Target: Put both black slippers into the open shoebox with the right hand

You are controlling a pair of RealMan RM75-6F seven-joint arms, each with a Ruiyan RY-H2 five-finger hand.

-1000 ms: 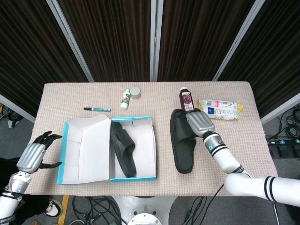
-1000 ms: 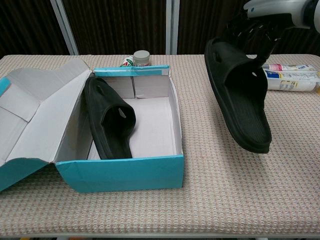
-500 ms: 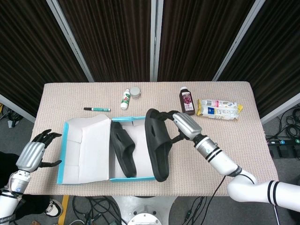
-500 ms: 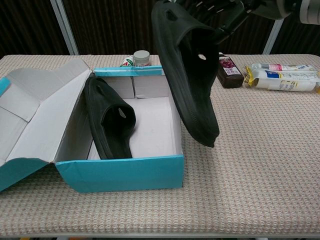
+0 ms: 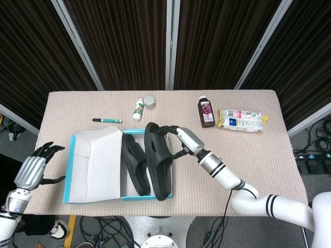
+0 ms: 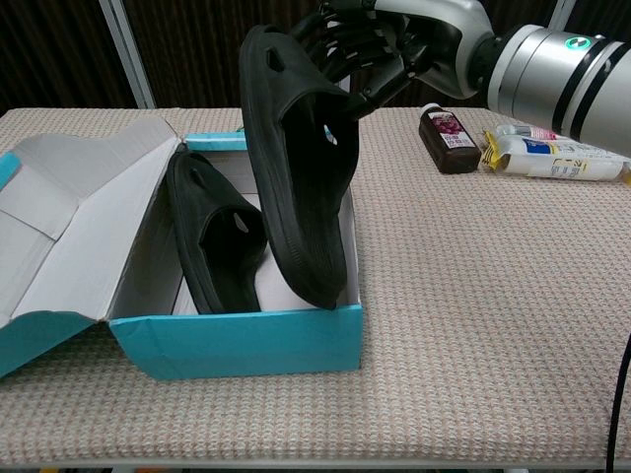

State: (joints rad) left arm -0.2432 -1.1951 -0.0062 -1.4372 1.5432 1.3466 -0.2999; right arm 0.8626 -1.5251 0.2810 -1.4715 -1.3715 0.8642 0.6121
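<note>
My right hand [image 5: 182, 140] [image 6: 380, 54] grips one black slipper [image 5: 157, 166] [image 6: 296, 182] by its strap end and holds it tilted above the right half of the open teal shoebox [image 5: 87, 195] [image 6: 237, 345]. The slipper's lower end hangs just above the box's front wall. The other black slipper [image 5: 135, 164] [image 6: 217, 236] lies in the box's left half, leaning on its side. My left hand [image 5: 33, 168] hangs at the table's left edge with fingers spread and nothing in it.
The box lid [image 5: 95, 163] [image 6: 69, 222] lies folded out to the left. At the back stand a dark juice bottle [image 5: 206, 112] [image 6: 449, 128], a snack packet [image 5: 242, 121] [image 6: 557, 153], a white bottle [image 5: 138, 109], a small jar [image 5: 149, 102] and a green pen [image 5: 107, 120].
My right hand has carried the slipper leftward from the table's right side to above the box, and its lower end now hangs just above the box's rim. The left hand has barely moved.
</note>
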